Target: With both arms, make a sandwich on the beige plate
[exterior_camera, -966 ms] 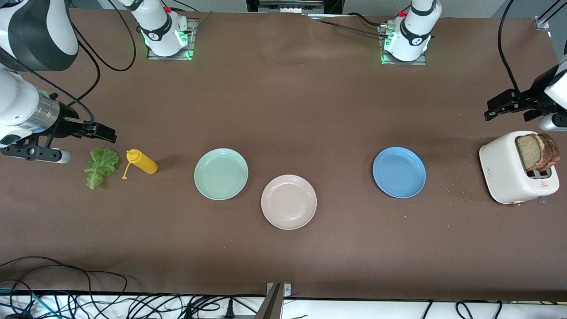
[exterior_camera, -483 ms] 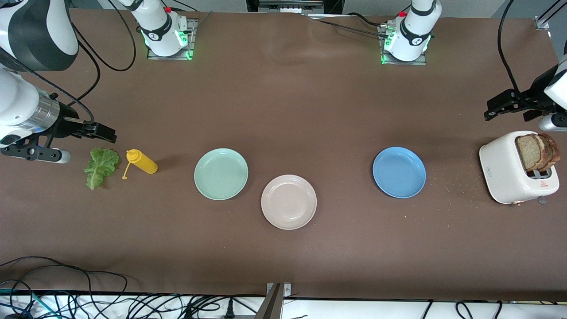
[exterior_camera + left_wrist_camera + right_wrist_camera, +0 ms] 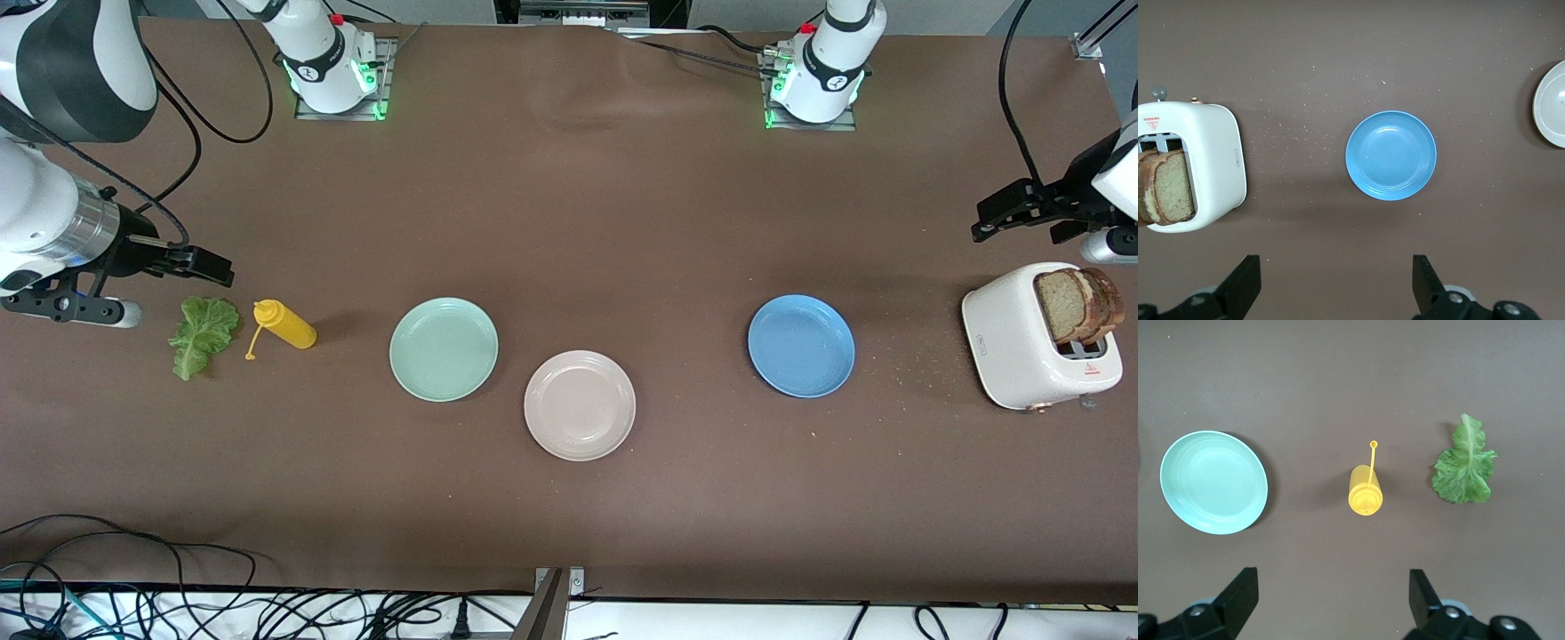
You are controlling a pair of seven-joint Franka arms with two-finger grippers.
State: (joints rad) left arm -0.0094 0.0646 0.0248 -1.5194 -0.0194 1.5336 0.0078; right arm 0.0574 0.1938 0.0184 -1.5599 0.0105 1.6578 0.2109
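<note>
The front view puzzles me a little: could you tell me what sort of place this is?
Most likely a robotics lab bench dressed as a mock kitchen: two arm bases bolted to a brown table, loose cables along its edge, and a toaster holding bread slices.

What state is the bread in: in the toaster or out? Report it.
In. Two bread slices stand in the slots of the white toaster, their tops sticking out; the beige plate holds nothing.

The toaster (image 3: 1022, 342) bears a red warning triangle.
</note>
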